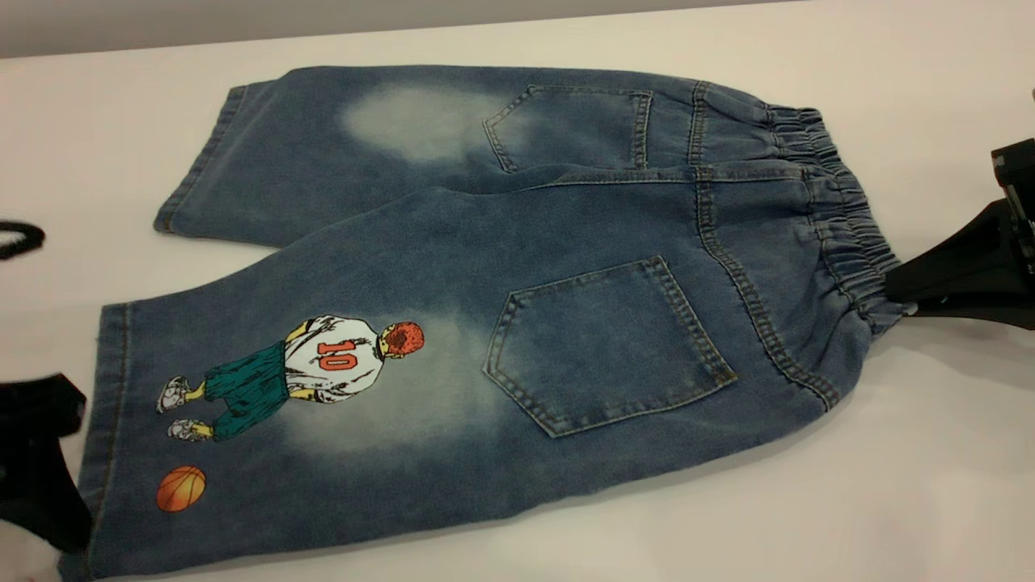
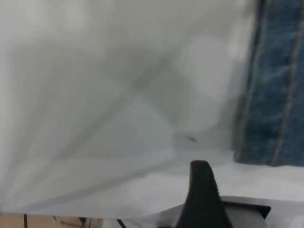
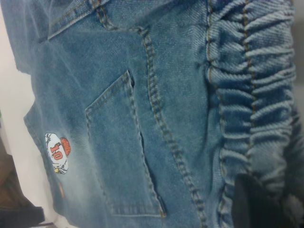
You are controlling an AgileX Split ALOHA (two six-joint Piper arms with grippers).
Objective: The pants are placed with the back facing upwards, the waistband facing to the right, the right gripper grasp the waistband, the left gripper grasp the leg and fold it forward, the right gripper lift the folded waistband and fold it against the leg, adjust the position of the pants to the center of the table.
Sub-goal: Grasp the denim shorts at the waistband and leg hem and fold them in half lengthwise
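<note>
The pants (image 1: pixel 517 307) lie flat on the white table (image 1: pixel 930 485), back up, with the gathered waistband (image 1: pixel 841 210) at the right. The printed leg (image 1: pixel 267 420), with the number-10 player and orange ball, is the nearer one. My right gripper (image 1: pixel 893 293) comes in from the right edge and is shut on the near end of the waistband (image 3: pixel 256 95), where the cloth bunches; one black finger (image 3: pixel 251 199) lies on the elastic. My left gripper (image 1: pixel 77 467) stands open on the table at the hem of the printed leg (image 2: pixel 278 95). One of its fingers (image 2: pixel 202 190) is over bare table, just short of the hem.
A loop of black cable (image 1: pixel 18 238) on my left arm shows at the far left. The table's back edge (image 1: pixel 323 32) runs along the top of the exterior view. White tabletop surrounds the pants on all sides.
</note>
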